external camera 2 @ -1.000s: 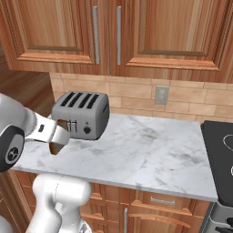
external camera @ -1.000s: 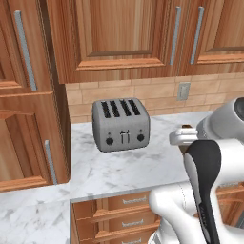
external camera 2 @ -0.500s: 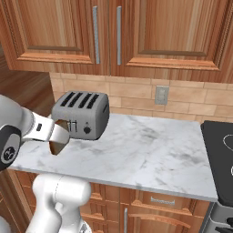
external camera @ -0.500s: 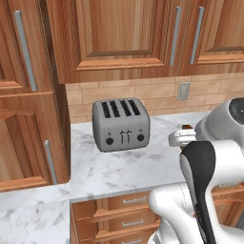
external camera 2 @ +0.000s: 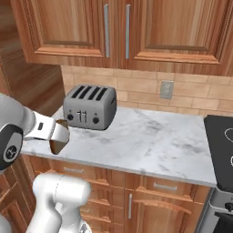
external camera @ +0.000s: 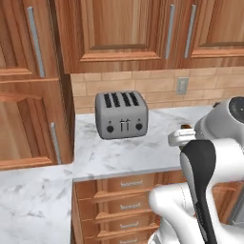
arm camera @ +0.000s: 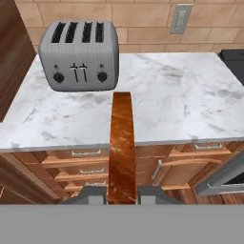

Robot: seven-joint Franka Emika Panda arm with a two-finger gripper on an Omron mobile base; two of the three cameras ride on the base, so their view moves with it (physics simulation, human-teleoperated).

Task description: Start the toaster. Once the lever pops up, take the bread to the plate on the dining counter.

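The grey four-slot toaster (external camera: pixel 121 115) (external camera 2: pixel 89 107) (arm camera: pixel 78 56) stands at the back of the marble worktop (external camera 2: pixel 150 141), its slots empty and both small levers up. My gripper (arm camera: pixel 121 193) (external camera 2: pixel 55 135) is shut on the bread (arm camera: pixel 121 147) (external camera 2: pixel 59 139), a brown slice seen edge-on in the hand view. It hangs in front of the worktop's front edge, away from the toaster. In the left base view a brown bit of the bread (external camera: pixel 186 127) shows past the hand. The plate and the dining counter are out of view.
Wooden wall cabinets (external camera 2: pixel 113 32) hang above the worktop, and a tall cabinet (external camera: pixel 28 119) closes its left end. Drawers (external camera: pixel 124 200) sit under the worktop. A black stovetop (external camera 2: pixel 220 136) lies to the right, and a wall outlet (external camera 2: pixel 166 89) is behind.
The whole picture has shifted a little, so the camera has moved; the toaster sits slightly higher in both base views. The bread stays in my shut gripper.
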